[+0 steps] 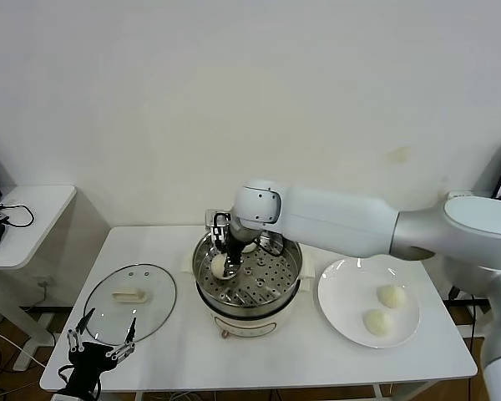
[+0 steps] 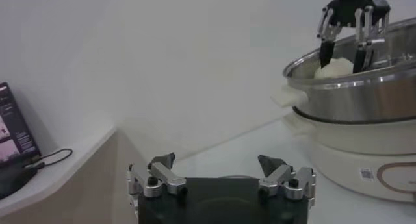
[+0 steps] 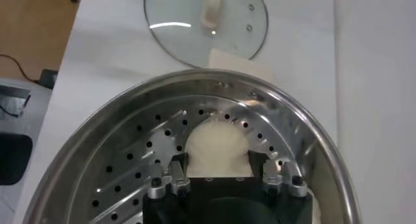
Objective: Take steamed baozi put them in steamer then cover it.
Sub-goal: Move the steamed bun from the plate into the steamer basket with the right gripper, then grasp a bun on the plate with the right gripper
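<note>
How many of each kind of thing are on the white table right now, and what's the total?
Small round cream-white dough buns: 4
Round shiny stainless-steel steamer pot: 1
Round clear glass lid: 1
Flat round white plate: 1
Total: 7

The right gripper (image 1: 225, 255) covers part of a steamed baozi (image 1: 219, 265) inside the steamer (image 1: 280, 276), so its far side is hidden in the head view. In the right wrist view the gripper body blocks the bun's near half, and the steamer runs past the picture's edges. A laptop (image 2: 14, 141) is cut off at the left wrist view's edge.
</note>
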`<state>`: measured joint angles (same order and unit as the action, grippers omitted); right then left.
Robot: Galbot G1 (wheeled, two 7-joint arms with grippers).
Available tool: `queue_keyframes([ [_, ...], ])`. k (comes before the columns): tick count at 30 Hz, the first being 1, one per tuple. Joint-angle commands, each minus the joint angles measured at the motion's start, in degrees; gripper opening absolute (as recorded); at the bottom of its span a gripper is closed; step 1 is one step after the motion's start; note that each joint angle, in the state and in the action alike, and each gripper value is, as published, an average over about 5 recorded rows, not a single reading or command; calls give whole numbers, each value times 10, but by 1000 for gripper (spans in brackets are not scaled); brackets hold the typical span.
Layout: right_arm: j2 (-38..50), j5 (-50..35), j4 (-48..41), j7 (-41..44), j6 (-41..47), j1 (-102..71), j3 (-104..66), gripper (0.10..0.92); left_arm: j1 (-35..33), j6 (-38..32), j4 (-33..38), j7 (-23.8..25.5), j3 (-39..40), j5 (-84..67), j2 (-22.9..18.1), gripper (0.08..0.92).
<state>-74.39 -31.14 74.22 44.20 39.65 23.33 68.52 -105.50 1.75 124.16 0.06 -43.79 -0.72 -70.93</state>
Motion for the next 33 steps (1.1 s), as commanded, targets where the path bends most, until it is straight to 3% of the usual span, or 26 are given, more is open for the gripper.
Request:
queue_keyframes([
  [1, -11, -3, -18, -7, 8, -11, -7, 594, 0, 0, 0, 0, 1, 0, 0, 823],
  [7, -7, 16, -16, 17, 6, -8, -11, 610, 0, 0, 1, 0, 2, 1, -1, 823],
  [14, 27, 30, 14, 74, -25, 29, -18, 784, -3, 0, 4, 0, 1, 1, 0, 823],
  [17, 62, 52, 37, 115, -53, 62, -17, 817, -3, 0, 5, 1, 2, 1, 1, 823],
  [24, 185, 126, 98, 195, -135, 142, 7, 823, -6, 0, 9, 1, 3, 1, 5, 823],
  [33, 369, 186, 216, 225, -179, 192, 52, 823, -7, 1, 15, 3, 13, 1, 10, 823],
])
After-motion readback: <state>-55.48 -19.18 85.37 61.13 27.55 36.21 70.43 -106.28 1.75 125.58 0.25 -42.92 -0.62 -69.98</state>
